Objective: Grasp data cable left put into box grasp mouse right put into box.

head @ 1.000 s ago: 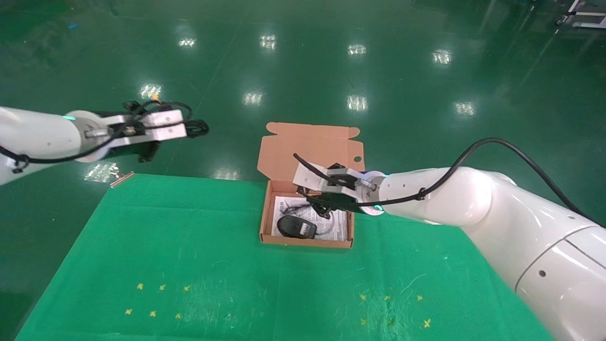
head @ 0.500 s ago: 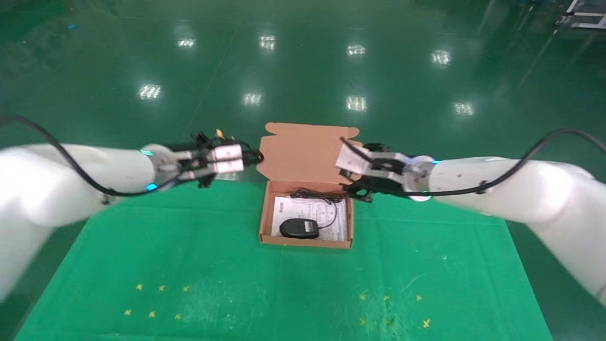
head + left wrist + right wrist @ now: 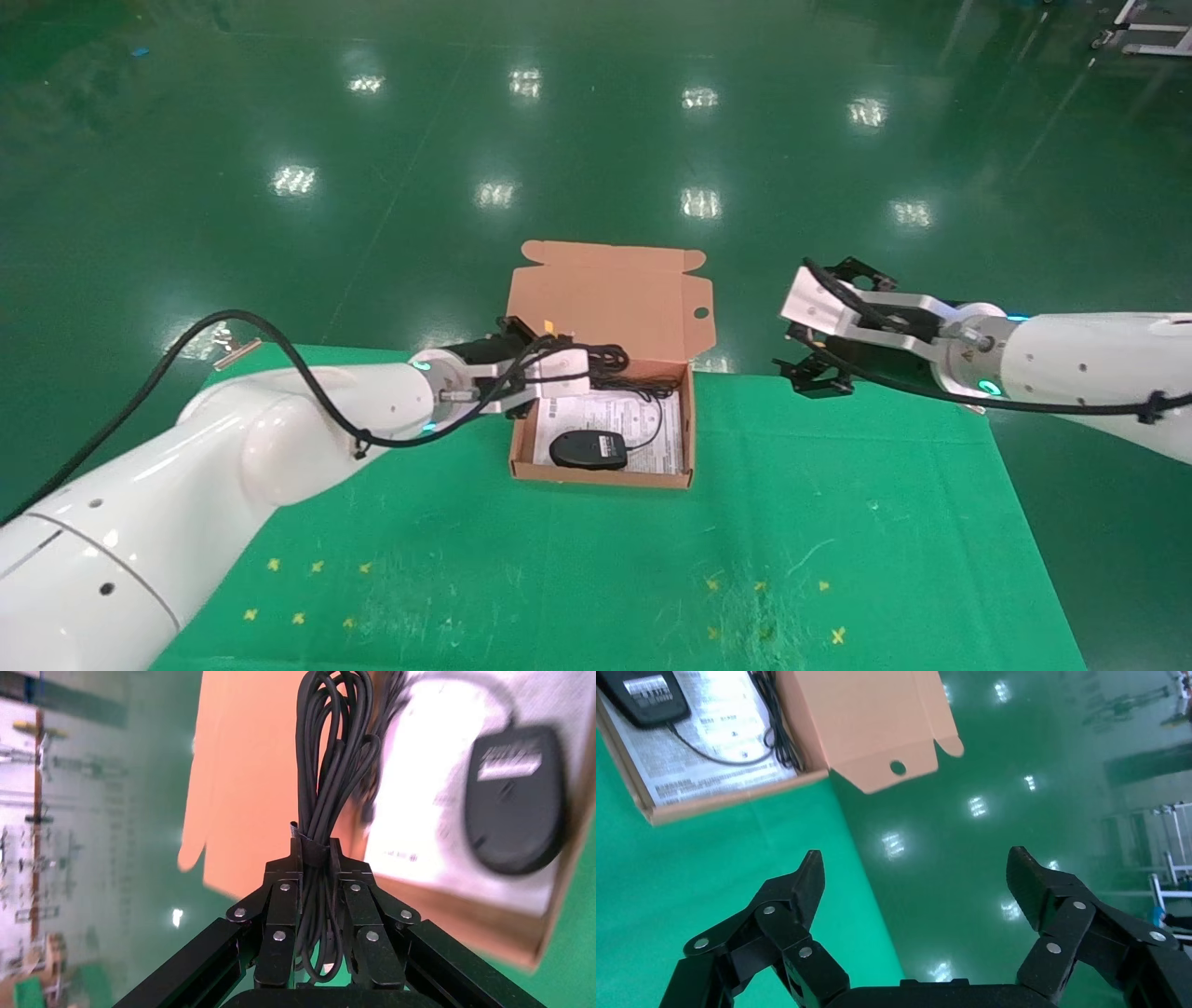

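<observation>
One mouse (image 3: 588, 450) inside box (image 3: 601, 478).

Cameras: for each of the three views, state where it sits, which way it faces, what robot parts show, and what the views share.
Head view: high on the robot, facing forward and down at the table; both arms show, left gripper at the box, right gripper off to the right.
Left wrist view: behind its fingers, shut on the cable, facing the box.
Right wrist view: behind its open fingers, facing the table edge and floor.
Shared: all three show the box and mouse.
</observation>
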`<state>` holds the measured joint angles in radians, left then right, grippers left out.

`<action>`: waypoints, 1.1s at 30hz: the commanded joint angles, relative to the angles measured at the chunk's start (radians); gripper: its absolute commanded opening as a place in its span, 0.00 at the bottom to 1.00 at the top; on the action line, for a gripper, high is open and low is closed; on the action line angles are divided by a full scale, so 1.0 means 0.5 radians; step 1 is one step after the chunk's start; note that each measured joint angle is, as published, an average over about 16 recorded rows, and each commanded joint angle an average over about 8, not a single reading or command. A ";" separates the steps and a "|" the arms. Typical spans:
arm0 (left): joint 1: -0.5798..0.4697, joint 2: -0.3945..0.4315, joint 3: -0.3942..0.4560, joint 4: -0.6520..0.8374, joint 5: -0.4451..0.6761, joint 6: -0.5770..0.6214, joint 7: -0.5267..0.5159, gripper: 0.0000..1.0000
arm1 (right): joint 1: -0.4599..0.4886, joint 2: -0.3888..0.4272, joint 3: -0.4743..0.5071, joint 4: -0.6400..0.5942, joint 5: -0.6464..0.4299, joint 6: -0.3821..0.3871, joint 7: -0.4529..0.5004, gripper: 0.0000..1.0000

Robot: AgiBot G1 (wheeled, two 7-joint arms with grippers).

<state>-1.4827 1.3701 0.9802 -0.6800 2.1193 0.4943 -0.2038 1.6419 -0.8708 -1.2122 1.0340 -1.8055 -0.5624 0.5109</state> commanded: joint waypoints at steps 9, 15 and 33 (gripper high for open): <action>-0.010 0.008 0.327 -0.003 -0.397 -0.120 0.124 0.28 | -0.034 0.164 -0.004 0.241 -0.150 -0.016 0.251 1.00; -0.011 0.014 0.400 0.001 -0.493 -0.161 0.127 1.00 | -0.035 0.193 -0.005 0.287 -0.183 -0.028 0.293 1.00; -0.064 -0.071 0.363 -0.074 -0.463 -0.193 0.105 1.00 | 0.001 0.194 0.013 0.282 -0.197 -0.013 0.278 1.00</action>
<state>-1.5306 1.3330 1.1534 -0.7128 1.8905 0.3919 -0.1579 1.6601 -0.7685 -1.2020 1.1837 -1.9169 -0.5724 0.6454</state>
